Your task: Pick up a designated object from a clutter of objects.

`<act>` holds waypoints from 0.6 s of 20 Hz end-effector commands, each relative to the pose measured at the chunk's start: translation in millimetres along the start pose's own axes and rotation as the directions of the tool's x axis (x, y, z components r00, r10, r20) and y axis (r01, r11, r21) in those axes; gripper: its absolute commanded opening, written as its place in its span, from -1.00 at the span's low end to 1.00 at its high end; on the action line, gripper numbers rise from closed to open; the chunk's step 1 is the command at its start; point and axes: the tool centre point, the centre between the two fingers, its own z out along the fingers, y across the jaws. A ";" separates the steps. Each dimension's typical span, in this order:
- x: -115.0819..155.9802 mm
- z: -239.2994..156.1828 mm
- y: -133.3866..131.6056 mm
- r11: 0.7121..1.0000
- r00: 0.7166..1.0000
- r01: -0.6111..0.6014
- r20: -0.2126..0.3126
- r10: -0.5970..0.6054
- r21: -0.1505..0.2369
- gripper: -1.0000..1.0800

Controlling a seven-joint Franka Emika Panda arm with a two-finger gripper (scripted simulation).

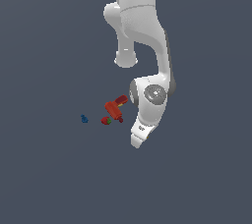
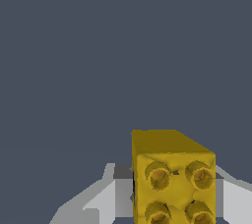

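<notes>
Yellow block [image 2: 173, 179] sits clamped between the closed fingers [image 2: 106, 201].

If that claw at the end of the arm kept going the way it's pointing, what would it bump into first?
The gripper already has the yellow block sitting between its fingers. Beyond it the wrist view shows only bare grey floor, so the floor is probably next, though depth is hard to judge.
</notes>
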 end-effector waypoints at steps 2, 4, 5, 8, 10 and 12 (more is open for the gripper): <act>2.5 -9.6 1.0 1.000 1.000 0.000 -0.001 0.000 -0.001 -1.00; 4.7 -18.7 1.6 1.000 1.000 0.000 -0.001 0.000 -0.001 -1.00; 6.2 -24.2 1.8 1.000 1.000 0.001 -0.001 -0.001 -0.001 -1.00; 11.0 -44.1 3.3 1.000 1.000 0.001 -0.001 -0.001 -0.001 -1.00; 15.0 -60.2 4.3 1.000 1.000 0.001 -0.001 -0.001 -0.001 -1.00; 19.4 -78.3 5.7 1.000 1.000 0.001 -0.001 -0.001 -0.001 -1.00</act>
